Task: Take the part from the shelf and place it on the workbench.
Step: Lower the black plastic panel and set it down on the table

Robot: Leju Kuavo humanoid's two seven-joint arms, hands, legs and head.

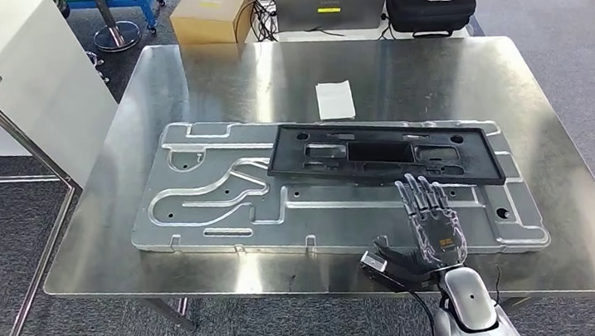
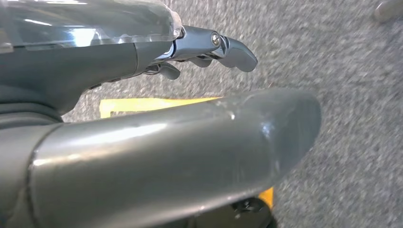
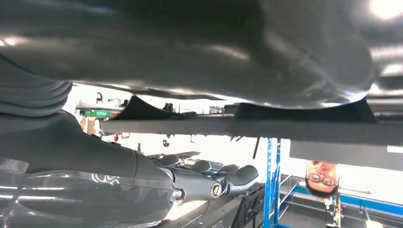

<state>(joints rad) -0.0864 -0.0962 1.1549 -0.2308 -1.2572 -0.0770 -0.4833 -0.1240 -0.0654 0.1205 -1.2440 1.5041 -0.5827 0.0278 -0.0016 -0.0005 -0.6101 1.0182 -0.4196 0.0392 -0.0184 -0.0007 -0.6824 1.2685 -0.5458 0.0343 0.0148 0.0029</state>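
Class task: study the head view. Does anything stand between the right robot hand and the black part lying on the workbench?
Nothing visible does. The right robot hand hangs open just in front of the black part, over the silver plate.

My table (image 1: 185,80) is bright brushed steel. On it lies a pale silver plate (image 1: 199,220) with grooved channels, a matte black part (image 1: 385,155) on top, and a white slip (image 1: 335,100) behind. My right hand (image 1: 429,221) is dark grey.

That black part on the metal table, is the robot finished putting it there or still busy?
Mostly done, it seems: the black part lies flat on the silver plate on the workbench. The right hand is at its near edge, fingers spread, gripping nothing. Left: pulling that hand away.
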